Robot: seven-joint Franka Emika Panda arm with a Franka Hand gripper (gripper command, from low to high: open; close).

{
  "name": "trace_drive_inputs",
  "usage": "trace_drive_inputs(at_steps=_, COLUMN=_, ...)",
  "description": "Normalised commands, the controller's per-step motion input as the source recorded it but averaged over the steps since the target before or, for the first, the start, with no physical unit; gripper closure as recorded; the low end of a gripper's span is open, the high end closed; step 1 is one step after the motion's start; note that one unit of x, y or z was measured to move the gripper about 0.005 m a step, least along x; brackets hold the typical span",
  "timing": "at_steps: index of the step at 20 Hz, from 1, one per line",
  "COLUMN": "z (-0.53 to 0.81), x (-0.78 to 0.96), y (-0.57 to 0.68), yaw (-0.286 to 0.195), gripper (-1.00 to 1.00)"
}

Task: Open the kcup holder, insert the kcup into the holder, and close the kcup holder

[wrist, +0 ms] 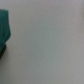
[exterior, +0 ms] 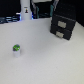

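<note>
The kcup [exterior: 16,49], a small pale pod with a green top, stands upright on the white table towards the exterior view's left. The kcup holder [exterior: 62,26], a black box with two stacked drawer fronts and pale handles, stands at the back on the exterior view's right, both drawers shut. The gripper shows at the top of the exterior view, just behind the holder, and is not near the kcup. The wrist view is blurred: mostly pale surface, with a teal-green shape [wrist: 4,27] at one edge that I cannot identify.
A tall white bottle-shaped object [exterior: 25,10] stands at the back on the exterior view's left, among dark clutter along the far edge. The white table [exterior: 47,57] spreads between the kcup and the holder.
</note>
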Motion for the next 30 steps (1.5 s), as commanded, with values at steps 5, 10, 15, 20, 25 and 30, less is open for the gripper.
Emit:
trace_drive_inputs(at_steps=5, z=0.06, x=-0.37, y=0.63, yaw=-0.177, gripper=-1.0)
trace_drive_inputs(at_steps=10, z=0.05, x=-0.34, y=0.65, yaw=-0.182, gripper=-1.0)
trace_drive_inputs(at_steps=15, z=0.0, x=-0.26, y=0.69, yaw=-0.19, gripper=-1.0)
trace_drive_inputs(at_steps=20, z=0.0, x=-0.26, y=0.69, yaw=-0.193, gripper=-1.0)
trace_drive_inputs(at_steps=25, z=-0.1, x=-0.26, y=0.65, yaw=-0.197, gripper=-1.0)
trace_drive_inputs(at_steps=30, z=-0.28, x=-0.23, y=0.59, yaw=-0.197, gripper=-1.0)
